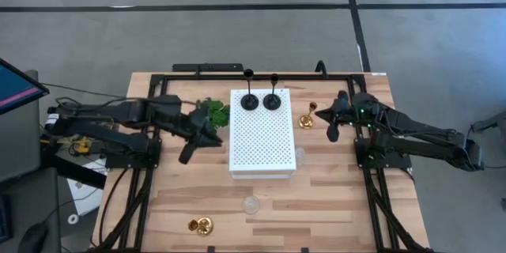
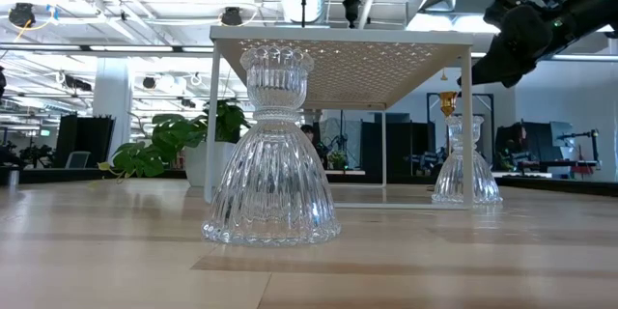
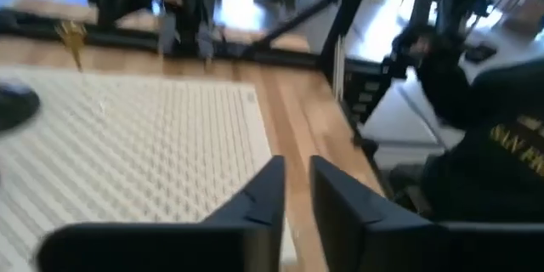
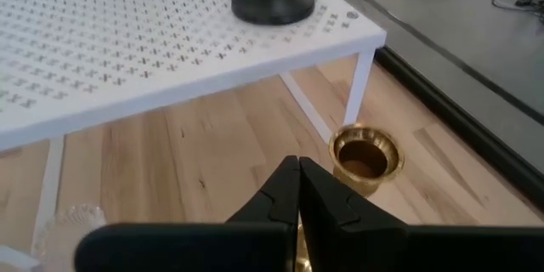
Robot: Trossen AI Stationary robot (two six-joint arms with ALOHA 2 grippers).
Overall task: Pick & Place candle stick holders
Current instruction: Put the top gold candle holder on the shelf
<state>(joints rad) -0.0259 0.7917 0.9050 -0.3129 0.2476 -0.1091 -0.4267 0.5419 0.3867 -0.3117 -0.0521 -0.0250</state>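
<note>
Two black thin-stemmed holders (image 1: 249, 101) (image 1: 272, 100) stand by their bases on the far end of the white perforated board (image 1: 261, 146). One gold holder (image 1: 307, 118) stands on the table right of the board, and another (image 1: 202, 225) stands near the front left. One clear glass holder (image 1: 251, 204) stands near the front and another (image 1: 299, 156) by the board's right near corner. My left gripper (image 1: 190, 152) hovers at the board's left side, open by a narrow gap (image 3: 297, 191). My right gripper (image 1: 332, 133) is shut (image 4: 298, 189) and hovers just right of the gold holder (image 4: 365, 155).
A green leafy plant stands at the board's far left corner. The board stands on thin white legs (image 2: 210, 126) above the wooden table. A black frame rail (image 1: 207, 67) runs along the table's far edge. Bare wood lies at the front right (image 1: 348, 213).
</note>
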